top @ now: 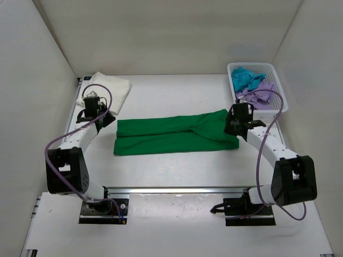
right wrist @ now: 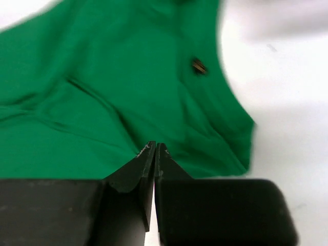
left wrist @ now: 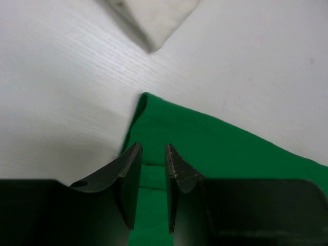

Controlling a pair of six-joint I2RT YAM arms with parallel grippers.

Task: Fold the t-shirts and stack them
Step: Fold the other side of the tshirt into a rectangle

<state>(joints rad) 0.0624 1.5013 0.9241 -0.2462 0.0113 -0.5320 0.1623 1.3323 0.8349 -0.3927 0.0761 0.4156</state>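
Hovering left gripper point(left wrist: 154, 148), fingers narrowly apart, over left end of green t-shirt point(top: 171, 134); right gripper point(right wrist: 155, 146), fingers pressed together, at its right end. Shirt folded into band mid-table, long axis left-right, square end leftward, creased end rightward

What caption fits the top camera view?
Left gripper and right gripper at opposite ends of a folded green t-shirt; cream-white shirt at far left, teal shirt and lilac shirt in basket.
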